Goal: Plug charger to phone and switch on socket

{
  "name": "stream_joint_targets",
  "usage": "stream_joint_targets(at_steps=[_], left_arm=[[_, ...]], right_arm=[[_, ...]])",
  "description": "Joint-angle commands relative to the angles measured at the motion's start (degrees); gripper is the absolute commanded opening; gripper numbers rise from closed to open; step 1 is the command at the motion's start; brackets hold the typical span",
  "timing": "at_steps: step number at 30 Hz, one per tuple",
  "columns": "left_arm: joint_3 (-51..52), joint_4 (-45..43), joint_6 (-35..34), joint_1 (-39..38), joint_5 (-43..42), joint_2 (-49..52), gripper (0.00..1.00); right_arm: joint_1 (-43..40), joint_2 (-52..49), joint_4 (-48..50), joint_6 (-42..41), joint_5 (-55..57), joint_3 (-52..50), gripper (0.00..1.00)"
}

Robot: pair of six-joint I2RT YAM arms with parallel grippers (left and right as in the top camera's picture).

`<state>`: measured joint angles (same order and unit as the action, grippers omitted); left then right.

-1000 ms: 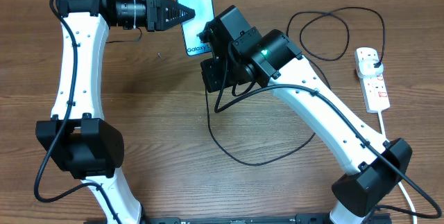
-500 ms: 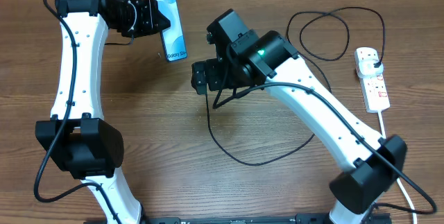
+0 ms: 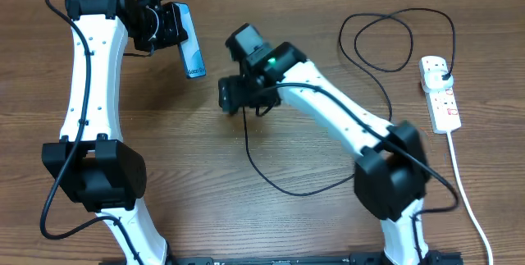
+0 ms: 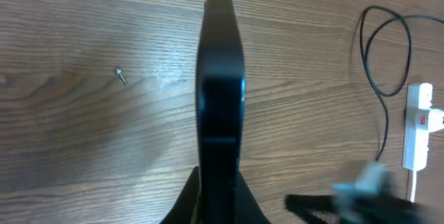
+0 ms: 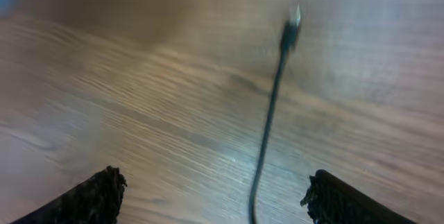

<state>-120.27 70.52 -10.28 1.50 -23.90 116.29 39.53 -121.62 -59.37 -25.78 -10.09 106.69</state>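
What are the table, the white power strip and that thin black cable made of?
Table: wood or wood veneer, matt, visible grain. Power strip: probably hard plastic, smooth white. Cable: looks rubber or plastic sheathed, matt black, bending in loose loops.

The phone (image 3: 190,47) is at upper left, the socket (image 3: 440,93) far right, the charger (image 3: 248,142) lying between them.

phone gripped on edge, charger lying loose, socket off to the side
the slim phone (image 3: 189,50) stands edge-on, clamped midway along one long side in the left gripper (image 3: 168,29), pale blue screen partly showing. the thin black charger (image 3: 275,185) loops beneath the right gripper (image 5: 216,195), connector tip (image 5: 294,14) ahead between its spread fingers (image 5: 104,191), untouched. the white, red-marked socket (image 3: 441,94) lies well to that gripper's right.
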Motion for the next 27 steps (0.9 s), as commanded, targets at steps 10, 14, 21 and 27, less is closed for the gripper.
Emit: stream_joint_targets(at_steps=[10,14,21,27], left_arm=[[-0.7,-0.5,-2.7,0.0,-3.9,-0.3,0.04],[-0.7,-0.1,-2.6,0.0,-4.2,-0.3,0.04],[-0.7,-0.5,-2.4,0.0,-4.2,-0.3,0.04],[-0.7,-0.5,-1.7,0.0,-4.2,-0.3,0.04]], right_arm=[[8.6,-7.5,-5.3,-7.5,4.0,-0.7,0.85],[9.1,-7.7,-4.8,-7.5,4.9,-3.8,0.81],[8.8,-7.7,-4.7,-7.5,4.9,-10.5,0.66],[8.9,-7.7,-4.4,-7.4,2.3,-12.5,0.20]])
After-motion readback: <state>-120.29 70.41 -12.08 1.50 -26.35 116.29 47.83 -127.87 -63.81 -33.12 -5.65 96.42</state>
